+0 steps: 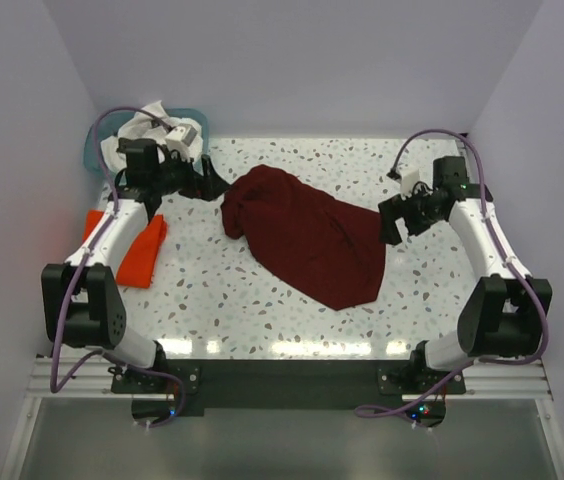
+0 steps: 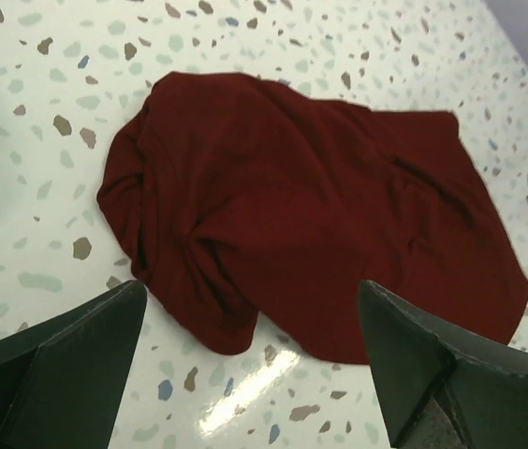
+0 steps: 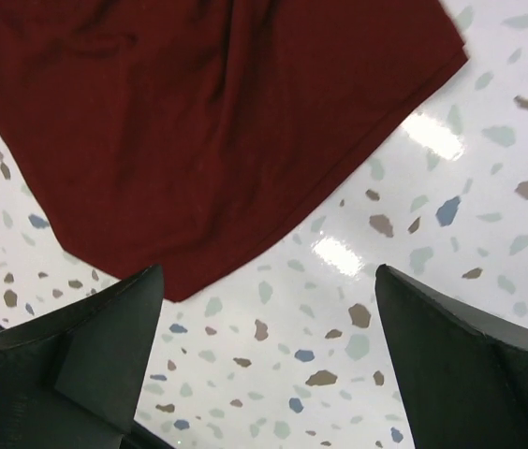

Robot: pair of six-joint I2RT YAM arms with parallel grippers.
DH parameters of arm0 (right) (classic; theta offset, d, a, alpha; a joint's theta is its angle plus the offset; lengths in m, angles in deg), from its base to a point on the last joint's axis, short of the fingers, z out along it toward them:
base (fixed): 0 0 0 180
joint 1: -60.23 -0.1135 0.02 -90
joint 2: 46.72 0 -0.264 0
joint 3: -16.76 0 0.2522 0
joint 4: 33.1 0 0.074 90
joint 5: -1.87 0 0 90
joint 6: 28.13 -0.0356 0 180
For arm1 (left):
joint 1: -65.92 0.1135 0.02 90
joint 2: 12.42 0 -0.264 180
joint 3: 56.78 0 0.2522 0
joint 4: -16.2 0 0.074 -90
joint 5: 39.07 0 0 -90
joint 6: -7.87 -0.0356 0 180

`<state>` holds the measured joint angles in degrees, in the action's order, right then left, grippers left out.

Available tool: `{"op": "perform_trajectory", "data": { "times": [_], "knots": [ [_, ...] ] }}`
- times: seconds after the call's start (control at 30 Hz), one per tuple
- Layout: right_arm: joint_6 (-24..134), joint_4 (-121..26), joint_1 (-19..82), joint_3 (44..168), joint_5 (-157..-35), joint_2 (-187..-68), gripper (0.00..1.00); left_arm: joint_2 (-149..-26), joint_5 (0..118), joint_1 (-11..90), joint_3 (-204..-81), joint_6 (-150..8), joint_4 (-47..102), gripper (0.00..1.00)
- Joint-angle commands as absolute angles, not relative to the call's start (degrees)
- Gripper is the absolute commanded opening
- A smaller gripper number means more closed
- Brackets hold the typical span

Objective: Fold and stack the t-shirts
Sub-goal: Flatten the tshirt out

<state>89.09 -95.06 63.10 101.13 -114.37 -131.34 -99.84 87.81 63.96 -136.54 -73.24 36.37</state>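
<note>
Two tools released, maroon t-shirt (image 1: 307,235) crumpled on the table (image 1: 262,310) between them.
My left tool (image 1: 202,185) and right tool (image 1: 394,222) stand spread wide, gripping nothing, each just beside that shirt. I see the orange-red t-shirt (image 1: 142,255) to the left of the left tool, the white t-shirt (image 1: 147,125) in the teal basket (image 1: 92,152).

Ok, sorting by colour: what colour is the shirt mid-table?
The shirt is dark maroon; left wrist view.
</note>
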Motion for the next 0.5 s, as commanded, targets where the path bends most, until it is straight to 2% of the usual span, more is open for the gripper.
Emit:
{"op": "perform_trajectory", "data": {
  "times": [0.0, 0.13, 0.27, 0.4, 0.47],
  "knots": [
    [93.16, -98.8, 61.99, 98.64, -111.52, -132.14, 0.98, -101.0, 86.18, 63.54, -136.9, -83.78, 41.47, 0.99],
    [91.05, -95.64, 60.67, 98.63, -109.23, -136.18, 0.96, -107.06, 81.79, 61.0, -139.62, -89.75, 47.43, 0.91],
    [91.14, -96.07, 53.75, 99.43, -107.56, -139.09, 0.91, -113.66, 77.83, 59.15, -144.18, -93.02, 54.99, 0.79],
    [92.1, -96.95, 48.11, 95.4, -107.21, -137.95, 0.86, -116.39, 75.81, 58.97, -144.63, -93.64, 55.36, 0.78],
    [92.81, -97.39, 44.52, 93.72, -106.86, -136.55, 0.85, -117.62, 75.46, 58.45, -145.16, -93.82, 56.32, 0.8]
  ]
}}
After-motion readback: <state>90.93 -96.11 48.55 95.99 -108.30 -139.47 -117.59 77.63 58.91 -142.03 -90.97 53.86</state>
